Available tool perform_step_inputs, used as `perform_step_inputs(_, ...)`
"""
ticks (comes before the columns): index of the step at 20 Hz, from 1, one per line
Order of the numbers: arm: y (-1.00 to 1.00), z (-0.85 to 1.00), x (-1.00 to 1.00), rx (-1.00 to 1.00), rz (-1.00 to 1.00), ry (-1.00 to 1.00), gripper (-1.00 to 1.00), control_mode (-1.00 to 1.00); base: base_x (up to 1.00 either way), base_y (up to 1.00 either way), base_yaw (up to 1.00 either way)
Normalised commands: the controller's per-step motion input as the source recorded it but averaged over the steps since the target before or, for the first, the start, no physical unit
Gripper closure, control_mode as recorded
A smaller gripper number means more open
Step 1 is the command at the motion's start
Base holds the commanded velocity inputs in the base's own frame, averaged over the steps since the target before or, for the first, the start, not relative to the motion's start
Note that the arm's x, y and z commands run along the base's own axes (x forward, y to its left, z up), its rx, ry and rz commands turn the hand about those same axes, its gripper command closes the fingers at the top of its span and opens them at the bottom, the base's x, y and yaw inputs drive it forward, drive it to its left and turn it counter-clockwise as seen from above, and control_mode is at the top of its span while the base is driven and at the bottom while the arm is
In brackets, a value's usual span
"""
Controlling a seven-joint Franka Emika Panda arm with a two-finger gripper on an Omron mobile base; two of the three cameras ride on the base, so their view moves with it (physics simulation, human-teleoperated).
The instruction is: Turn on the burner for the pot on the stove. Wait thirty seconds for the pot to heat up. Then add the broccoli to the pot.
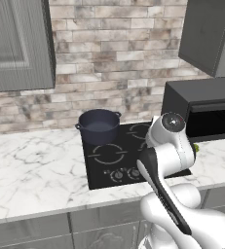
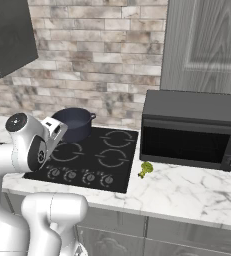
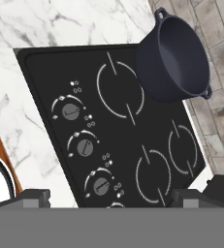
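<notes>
Here the pot [image 1: 99, 125] sits on the stove's [image 1: 115, 160] rear-left ring.

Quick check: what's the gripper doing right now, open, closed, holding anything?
Gripper: open and empty, poised above the stove knobs.

The white marble counter [image 2: 187, 192] carries the stove [image 2: 94, 160], the black microwave [image 2: 189, 130], and the broccoli [image 2: 146, 169] just beside the stove's right edge.
</notes>
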Motion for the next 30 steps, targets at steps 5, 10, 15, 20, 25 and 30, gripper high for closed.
perform_step_inputs(5, 0.0, 0.0, 0.0, 0.0, 0.0, 0.0, -1.0, -1.0, 0.0, 0.0, 0.0)
perform_step_inputs(10, 0.0, 0.0, 0.0, 0.0, 0.0, 0.0, -1.0, -1.0, 0.0, 0.0, 0.0)
perform_step_inputs(15, 0.0, 0.0, 0.0, 0.0, 0.0, 0.0, -1.0, -1.0, 0.0, 0.0, 0.0)
perform_step_inputs(20, 0.0, 0.0, 0.0, 0.0, 0.0, 0.0, -1.0, -1.0, 0.0, 0.0, 0.0)
perform_step_inputs(25, 0.0, 0.0, 0.0, 0.0, 0.0, 0.0, -1.0, -1.0, 0.0, 0.0, 0.0)
perform_step_inputs(30, 0.0, 0.0, 0.0, 0.0, 0.0, 0.0, -1.0, -1.0, 0.0, 0.0, 0.0)
